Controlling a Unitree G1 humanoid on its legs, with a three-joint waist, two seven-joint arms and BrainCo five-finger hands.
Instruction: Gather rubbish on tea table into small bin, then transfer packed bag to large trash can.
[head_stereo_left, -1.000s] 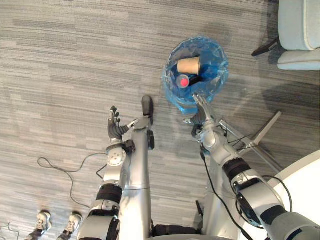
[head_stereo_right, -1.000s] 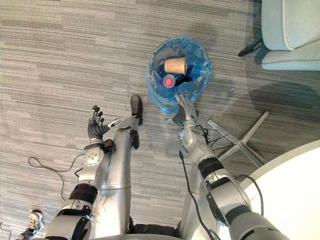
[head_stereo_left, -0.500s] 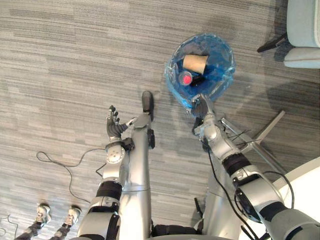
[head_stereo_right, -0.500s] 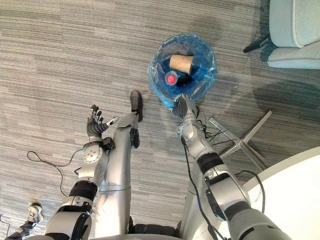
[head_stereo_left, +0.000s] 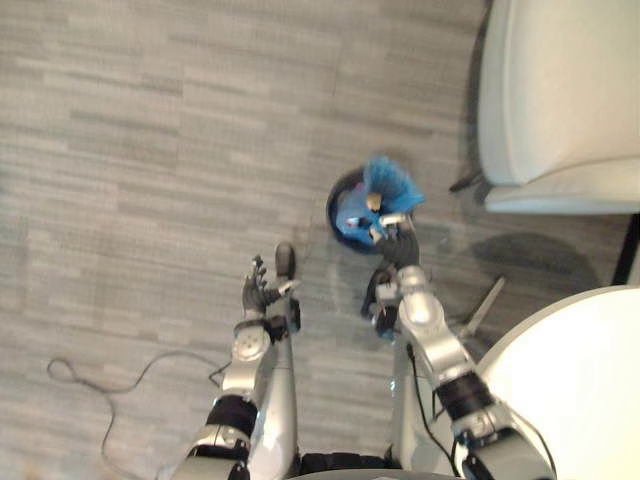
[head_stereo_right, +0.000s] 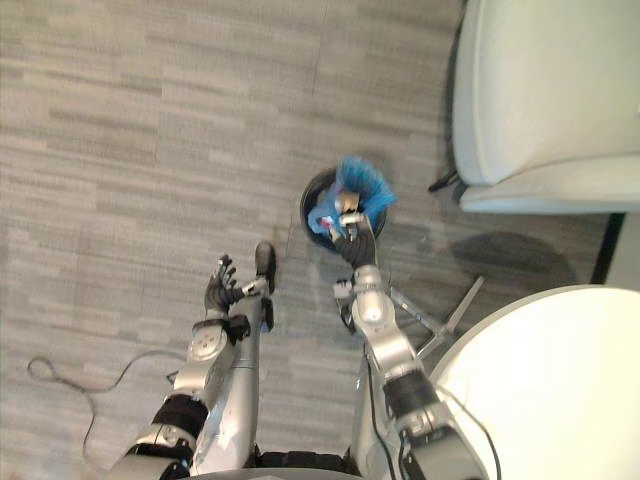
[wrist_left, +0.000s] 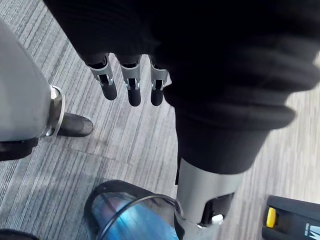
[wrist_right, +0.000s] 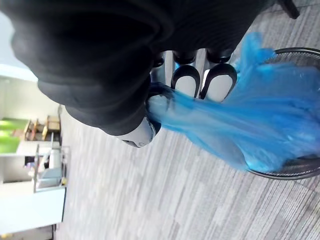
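Blue bag (head_stereo_left: 386, 184): bunched into a peak and pulled up out of the small bin (head_stereo_left: 334, 206), its lower part still inside the dark round rim. The plastic stretches taut from the rim to the right hand (head_stereo_left: 399, 250). In the right wrist view that hand's fingers (wrist_right: 186, 82) curl round a gathered twist of the blue film, thumb closing from the other side; firm hold on the bag. A small tan item shows amid the gathered plastic, too blurred to identify. The bin stands on grey striped carpet (head_stereo_left: 150, 150), just ahead of the right hand. Left hand (head_stereo_left: 258, 296) is raised over the carpet, beside the bin and apart from it; its fingers (wrist_left: 131, 87) hang straight and loose, nothing in them, touching nothing. A pale upholstered armchair (head_stereo_left: 560, 90) sits beyond the bin on the robot's right, near it without touching. A white round table (head_stereo_left: 570, 380) curves in at the near right, with a grey metal leg (head_stereo_left: 482, 308) on the floor between it and the bin.
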